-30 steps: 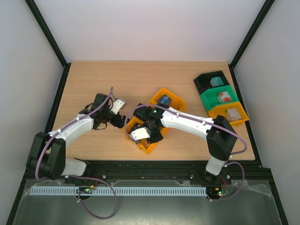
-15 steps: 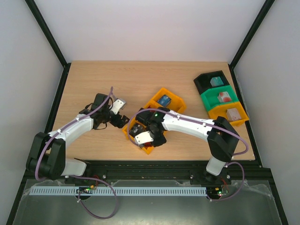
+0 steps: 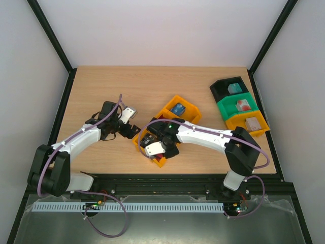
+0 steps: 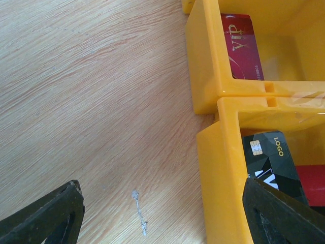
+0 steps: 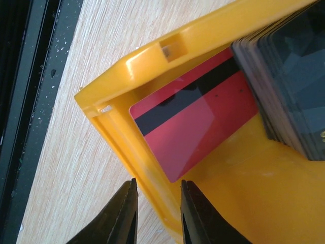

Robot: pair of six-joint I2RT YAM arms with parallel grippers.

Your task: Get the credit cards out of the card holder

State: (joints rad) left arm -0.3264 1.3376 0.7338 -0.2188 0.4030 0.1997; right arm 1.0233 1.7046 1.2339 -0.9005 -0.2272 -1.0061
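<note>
The yellow three-compartment bin holds the credit cards. In the left wrist view a red card lies in one compartment, and a black chip card lies over another red card in the adjacent one. In the right wrist view a red card with a black stripe lies beside a stack of dark cards. My left gripper is open, astride the bin's side wall. My right gripper is open, with the bin's end wall between its jaws. A blue item lies in the far compartment. I cannot tell whether it is the card holder.
Black, green and yellow bins with small items stand in a row at the right. The table's dark front rail runs close to the bin's near end. Both arms meet at the bin.
My right gripper has moved toward the near end of the yellow bin and now straddles its end wall. The left arm has barely moved.
</note>
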